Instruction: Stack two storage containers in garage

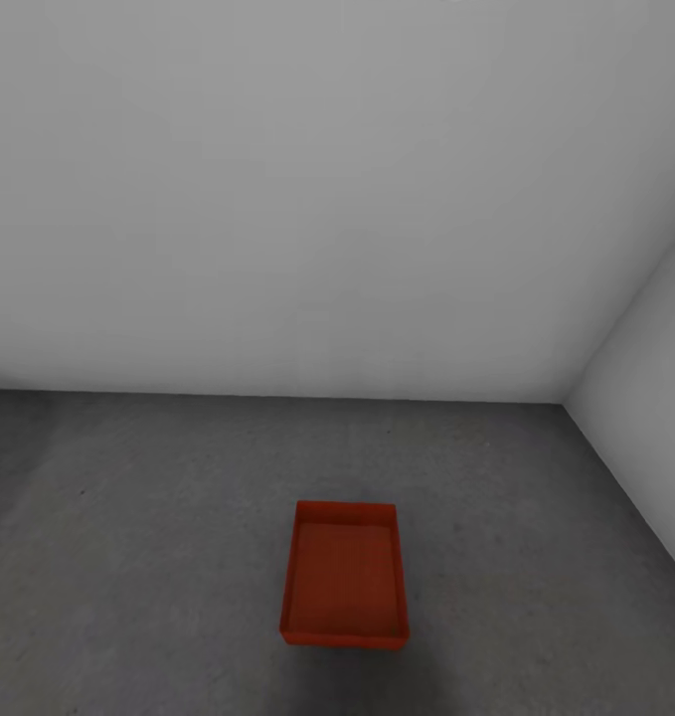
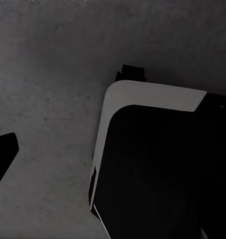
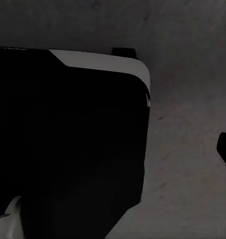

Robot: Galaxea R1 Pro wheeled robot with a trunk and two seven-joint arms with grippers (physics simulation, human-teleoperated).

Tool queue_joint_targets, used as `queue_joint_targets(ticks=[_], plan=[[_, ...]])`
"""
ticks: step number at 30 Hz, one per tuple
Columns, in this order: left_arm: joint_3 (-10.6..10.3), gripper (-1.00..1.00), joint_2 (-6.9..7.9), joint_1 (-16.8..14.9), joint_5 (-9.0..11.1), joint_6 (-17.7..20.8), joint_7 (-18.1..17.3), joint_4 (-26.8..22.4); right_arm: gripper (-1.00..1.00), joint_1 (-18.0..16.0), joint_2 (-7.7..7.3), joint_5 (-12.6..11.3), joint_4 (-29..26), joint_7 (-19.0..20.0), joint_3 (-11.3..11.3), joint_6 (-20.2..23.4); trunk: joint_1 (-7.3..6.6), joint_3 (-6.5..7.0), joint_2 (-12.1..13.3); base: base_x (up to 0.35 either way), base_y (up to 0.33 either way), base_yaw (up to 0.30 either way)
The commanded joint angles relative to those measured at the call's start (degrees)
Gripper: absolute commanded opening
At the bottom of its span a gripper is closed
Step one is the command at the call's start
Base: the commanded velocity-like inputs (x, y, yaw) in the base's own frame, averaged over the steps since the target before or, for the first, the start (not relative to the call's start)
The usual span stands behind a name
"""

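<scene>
On the concrete floor (image 1: 128,557) ahead of me, near the corner of two pale walls (image 1: 327,199), one orange-red container (image 1: 344,577) sits flat, open side up, presumably as the base of the stack. I see no second container, so I judge the stacking remains undone. Both wrist views look down past my dark base (image 2: 157,164); whether either tool is apart or together, I cannot tell.

Both wrist views look down along the robot's own black, white-edged base body (image 2: 157,164) — a dark fingertip (image 2: 3,152) at each picture's edge, so finger spacing perhaps cannot be judged.
</scene>
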Motion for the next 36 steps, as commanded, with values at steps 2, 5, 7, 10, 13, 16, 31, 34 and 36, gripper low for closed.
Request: queue_joint_targets(ticks=[2, 5, 7, 10, 13, 16, 31, 34, 36], plan=[[0.0, 1.00, 0.00, 0.0, 0.4, 0.2, 0.1, 0.0, 1.00, -0.1, -0.56, -0.4, 0.2, -0.1, 0.5, -0.3, -0.44, 0.31, 0.8, 0.000, 0.000, 0.000], [0.0, 1.00, -0.04, 0.0, 0.4, 0.2, 0.1, 0.0, 1.00, -0.1, -0.92, -0.4, 0.2, -0.1, 0.6, -0.4, -1.09, 0.85, 2.0, 0.000, 0.000, 0.000], [0.0, 1.00, 0.00, 0.0, 0.4, 0.2, 0.1, 0.0, 1.00, -0.1, -1.02, -0.4, 0.2, -0.1, 0.6, -0.3, -1.53, 1.21, 2.8, 0.000, 0.000, 0.000], [0.0, 1.00, 0.02, 0.0, 0.4, 0.2, 0.1, 0.0, 1.00, -0.1, -1.08, -0.4, 0.2, -0.1, 0.6, -0.2, -1.97, 1.57, 3.6, 0.000, 0.000, 0.000], [0.0, 1.00, 0.03, 0.0, 0.4, 0.2, 0.1, 0.0, 1.00, -0.1, -1.01, -0.4, 0.2, -0.1, 0.6, -0.2, -1.97, 1.57, 3.6, 0.000, 0.000, 0.000], [0.0, 1.00, 0.05, 0.0, 0.5, 0.1, 0.1, 0.0, 1.00, -0.1, -0.76, -0.5, 0.2, -0.2, 0.6, -0.2, -1.97, 1.64, 3.6, 0.000, 0.000, 0.000], [0.0, 1.00, -0.05, 0.0, 0.5, 0.1, 0.1, 0.0, 1.00, -0.1, -0.53, -0.9, 0.2, -0.4, 0.6, -0.4, -1.97, 2.92, 3.6, 0.000, 0.000, 0.000], [0.0, 1.00, -0.21, 0.1, 0.5, 0.1, 0.1, 0.0, 1.00, -0.1, -0.52, -0.9, 0.2, -0.4, 0.5, -0.4, -1.97, 3.20, 3.6, 0.000, 0.000, 0.000], [0.0, 1.00, -0.27, 0.3, 0.5, 0.1, 0.1, 0.0, 1.00, -0.1, -0.51, -0.9, 0.2, -0.4, 0.5, -0.4, -1.97, 3.38, 3.6, 0.000, 0.000, 0.000]])
